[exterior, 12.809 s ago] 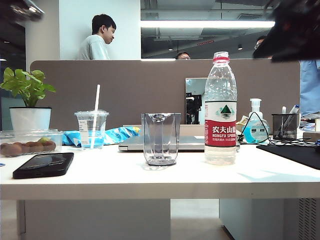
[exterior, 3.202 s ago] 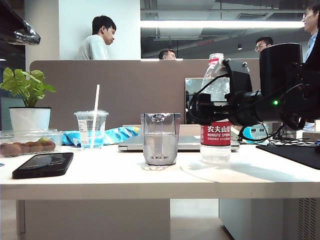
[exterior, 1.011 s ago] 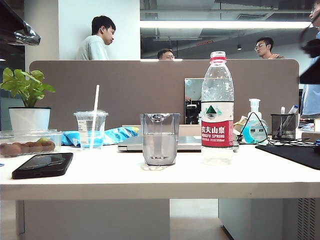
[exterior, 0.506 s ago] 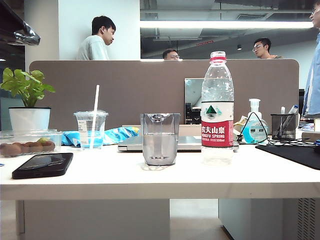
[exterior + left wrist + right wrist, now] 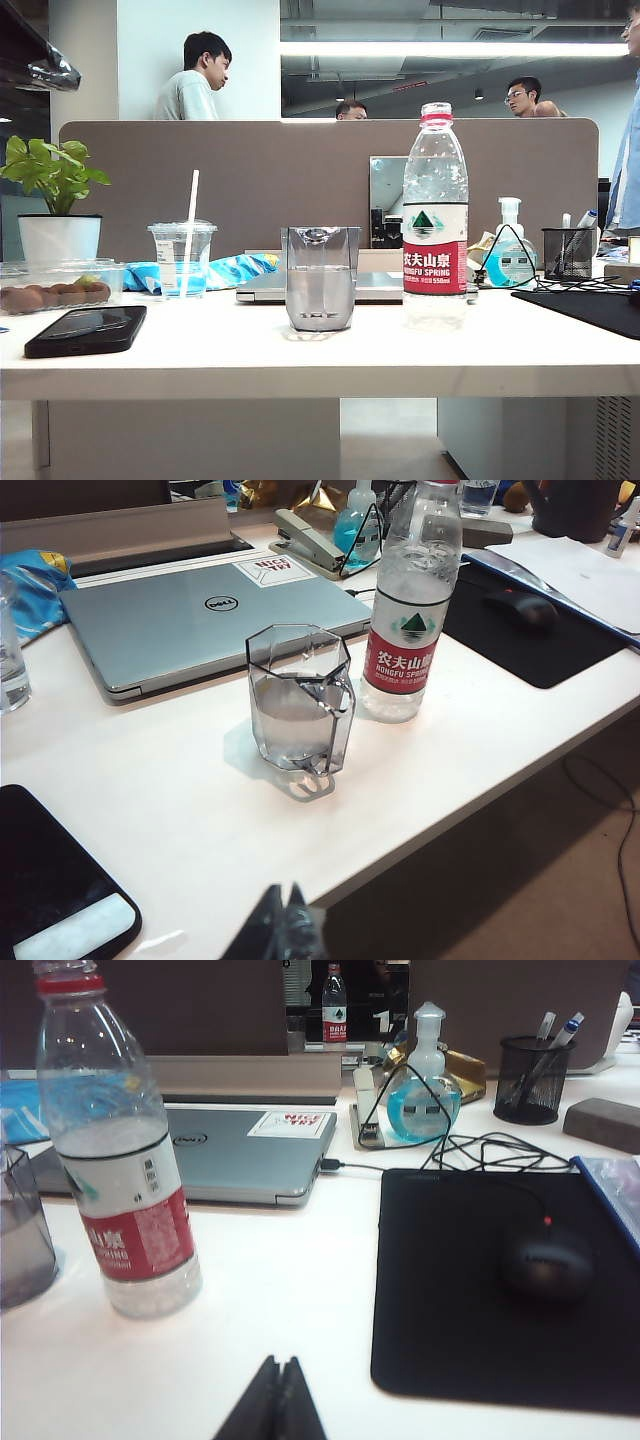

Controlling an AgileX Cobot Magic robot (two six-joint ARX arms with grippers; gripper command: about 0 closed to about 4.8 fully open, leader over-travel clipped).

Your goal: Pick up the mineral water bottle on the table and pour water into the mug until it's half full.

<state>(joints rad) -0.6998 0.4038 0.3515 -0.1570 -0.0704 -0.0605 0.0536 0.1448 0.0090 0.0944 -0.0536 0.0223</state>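
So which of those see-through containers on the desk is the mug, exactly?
Start at the closed silver laptop on the white table. Just in front of it stand two clear vessels: the tall mineral water bottle with a red-and-white label, and beside it the mug. The mug is shorter, angular and faceted, partly filled with water, with no label, cap or straw.

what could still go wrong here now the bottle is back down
The mineral water bottle stands uncapped beside the laptop; a knock could spill water onto it. The mug sits near the table's front edge, where the shut left pincer or right pincer could catch it.
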